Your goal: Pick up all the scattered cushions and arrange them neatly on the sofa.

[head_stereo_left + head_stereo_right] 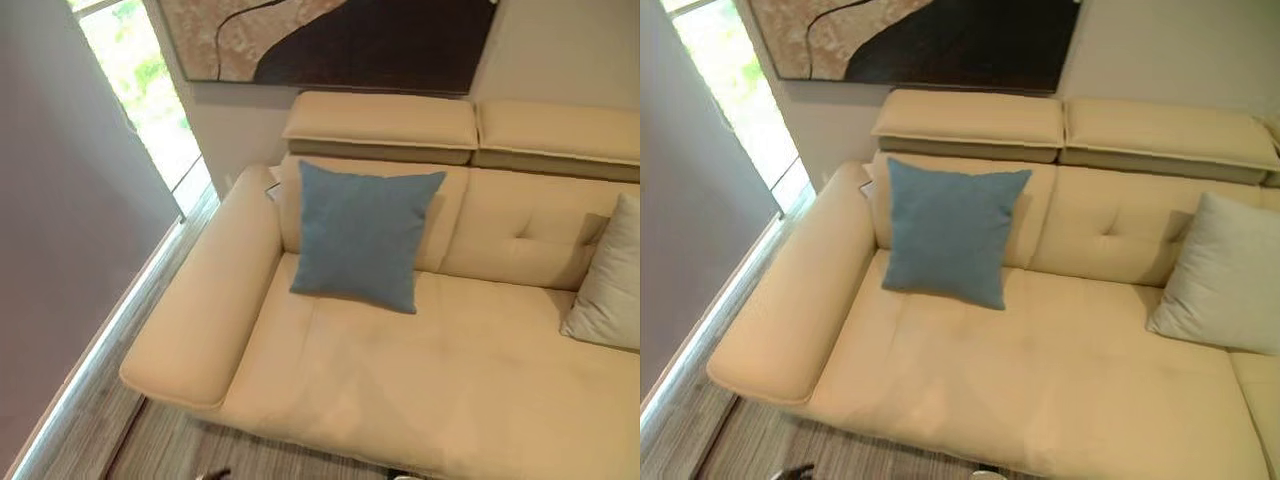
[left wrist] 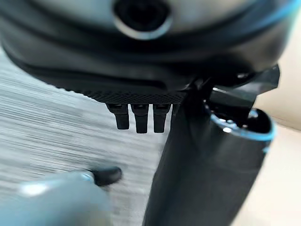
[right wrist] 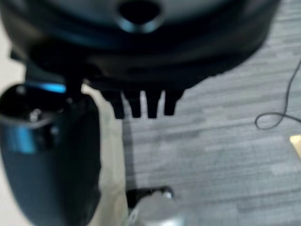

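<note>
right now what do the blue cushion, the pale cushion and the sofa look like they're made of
Blue cushion: looks like matte woven fabric, with a faint grainy texture and no shine. Pale cushion: probably a similar soft cloth, light grey-beige and matte, though its weave is too faint to tell. Sofa: smooth cream upholstery with a soft sheen, stitched seams and a tufted dimple in the backrest, likely leather or faux leather.

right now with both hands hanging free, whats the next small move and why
Probably turn to scan the floor for any stray cushions. The blue cushion and the pale cushion already lean upright on the sofa, and the left hand and right hand hold nothing over the grey floor.
</note>
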